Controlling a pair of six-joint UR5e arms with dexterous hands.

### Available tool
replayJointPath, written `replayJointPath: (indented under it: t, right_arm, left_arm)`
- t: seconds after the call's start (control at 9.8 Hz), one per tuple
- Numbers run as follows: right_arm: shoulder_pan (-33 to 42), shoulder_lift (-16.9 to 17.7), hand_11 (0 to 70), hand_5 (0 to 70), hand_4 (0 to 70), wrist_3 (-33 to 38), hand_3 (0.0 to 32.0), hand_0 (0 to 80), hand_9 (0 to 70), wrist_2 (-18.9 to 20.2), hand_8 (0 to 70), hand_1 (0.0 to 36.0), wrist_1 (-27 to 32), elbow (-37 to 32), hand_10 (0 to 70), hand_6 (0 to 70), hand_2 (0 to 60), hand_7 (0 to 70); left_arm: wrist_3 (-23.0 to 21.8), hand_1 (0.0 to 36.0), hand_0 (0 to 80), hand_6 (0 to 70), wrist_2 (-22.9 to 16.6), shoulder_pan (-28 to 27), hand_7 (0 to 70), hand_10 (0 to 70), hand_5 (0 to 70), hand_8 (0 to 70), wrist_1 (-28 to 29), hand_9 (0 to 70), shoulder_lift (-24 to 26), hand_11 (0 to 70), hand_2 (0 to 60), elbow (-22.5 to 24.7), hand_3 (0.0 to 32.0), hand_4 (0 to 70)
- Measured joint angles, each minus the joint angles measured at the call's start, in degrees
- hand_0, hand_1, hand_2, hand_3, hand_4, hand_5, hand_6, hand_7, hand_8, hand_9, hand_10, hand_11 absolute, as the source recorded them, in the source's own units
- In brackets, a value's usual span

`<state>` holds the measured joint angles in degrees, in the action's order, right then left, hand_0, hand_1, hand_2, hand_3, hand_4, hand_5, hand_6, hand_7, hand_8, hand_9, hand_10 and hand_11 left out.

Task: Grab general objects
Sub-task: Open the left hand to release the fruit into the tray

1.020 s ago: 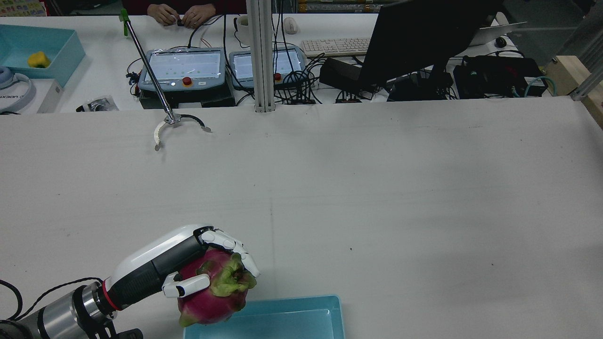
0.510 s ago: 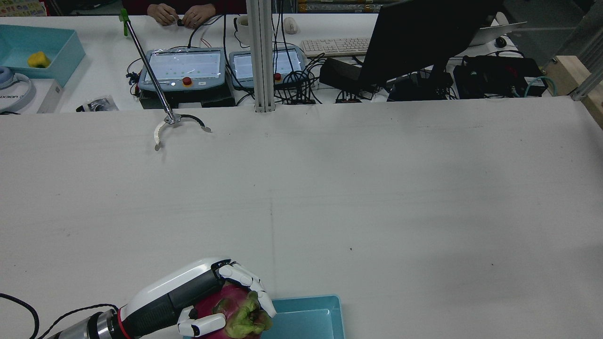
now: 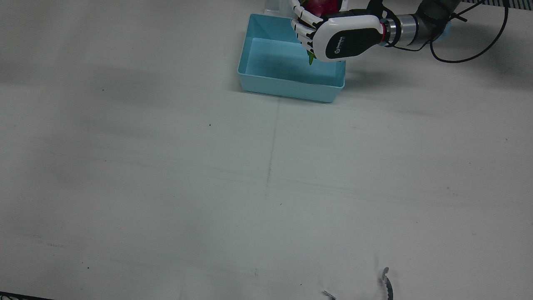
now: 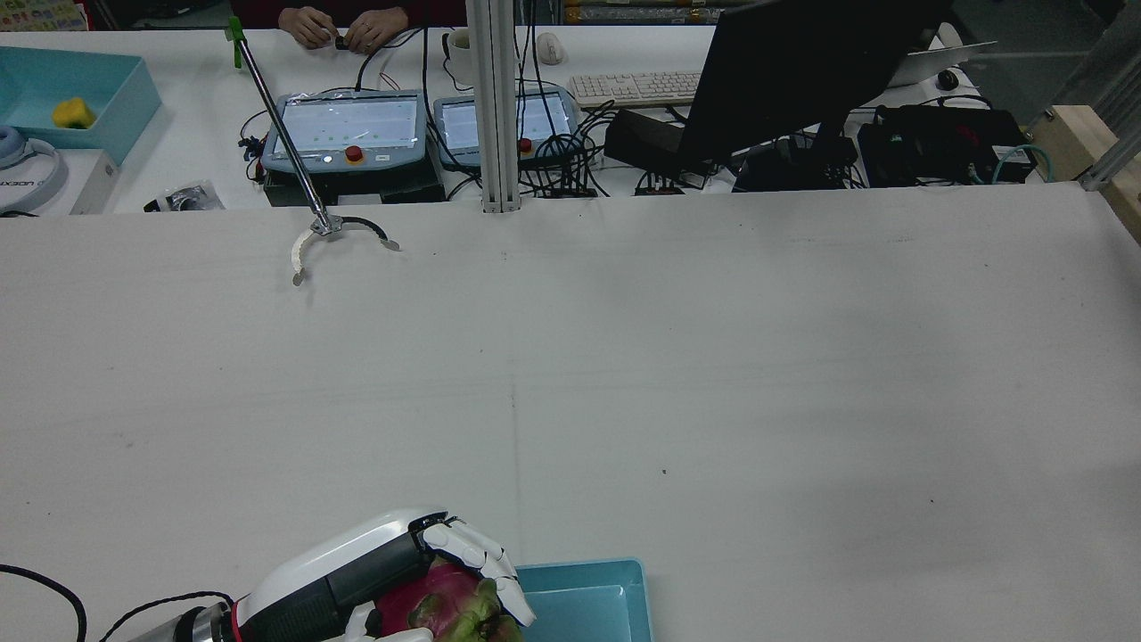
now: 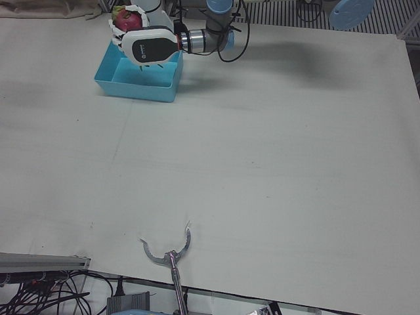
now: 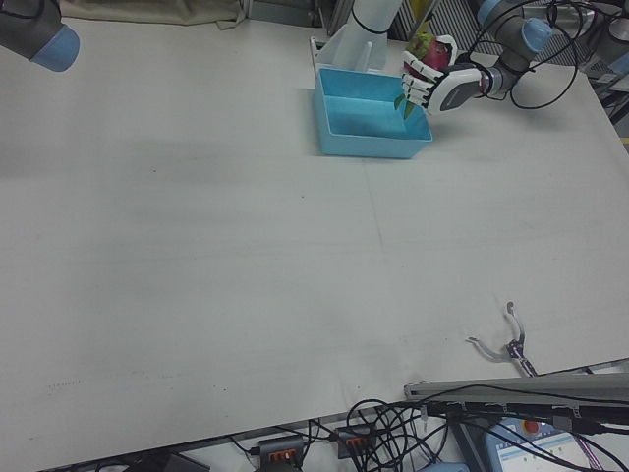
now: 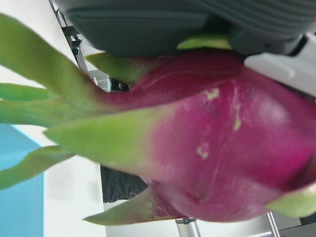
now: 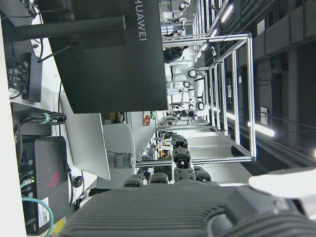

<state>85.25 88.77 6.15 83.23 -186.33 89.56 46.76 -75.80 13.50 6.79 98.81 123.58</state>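
My left hand (image 4: 374,571) is shut on a magenta dragon fruit (image 4: 446,606) with green scales. It holds the fruit in the air at the blue bin (image 4: 624,588), over the bin's end nearest the left arm. In the front view the hand (image 3: 333,35) covers most of the fruit (image 3: 320,6) above the bin's wall (image 3: 287,87). The fruit fills the left hand view (image 7: 222,148). The bin's inside looks empty. The right hand view shows my right hand's grey palm (image 8: 163,212), with nothing in it, facing the monitor.
A reach tool's claw (image 4: 334,234) lies at the table's far edge on the left side. Teach pendants (image 4: 348,125), cables and a monitor (image 4: 784,71) stand beyond that edge. A joint of the right arm (image 6: 39,29) shows at the right-front view's top left.
My left hand has carried the dragon fruit back toward the robot and lower in the rear view, from beside the bin's corner to over its end. The grip is unchanged.
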Motion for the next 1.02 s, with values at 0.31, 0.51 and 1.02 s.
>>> replayJointPath:
  t: [0.31,0.51,1.02]
  right_arm:
    - [0.0,0.0,0.0,0.0,0.0,0.0,0.0,0.0,0.0,0.0,0.0,0.0,0.0,0.0,0.0,0.0,0.0,0.0]
    - [0.0,0.0,0.0,0.0,0.0,0.0,0.0,0.0,0.0,0.0,0.0,0.0,0.0,0.0,0.0,0.0,0.0,0.0]
    - [0.0,0.0,0.0,0.0,0.0,0.0,0.0,0.0,0.0,0.0,0.0,0.0,0.0,0.0,0.0,0.0,0.0,0.0]
  left_arm:
    - [0.0,9.0,50.3,1.1,0.0,0.0,13.1,6.9,0.0,1.9,0.2,1.2,0.0,11.3,0.0,-0.2,0.0,0.0]
    - [0.0,8.8,50.3,0.0,0.0,0.0,13.7,6.4,0.0,1.5,0.2,1.3,0.0,10.7,0.0,-0.2,0.0,0.0]
    - [0.0,11.3,52.6,3.4,0.2,0.7,14.7,8.7,2.0,2.7,0.2,1.5,-0.2,13.8,0.0,-0.7,0.0,13.1]
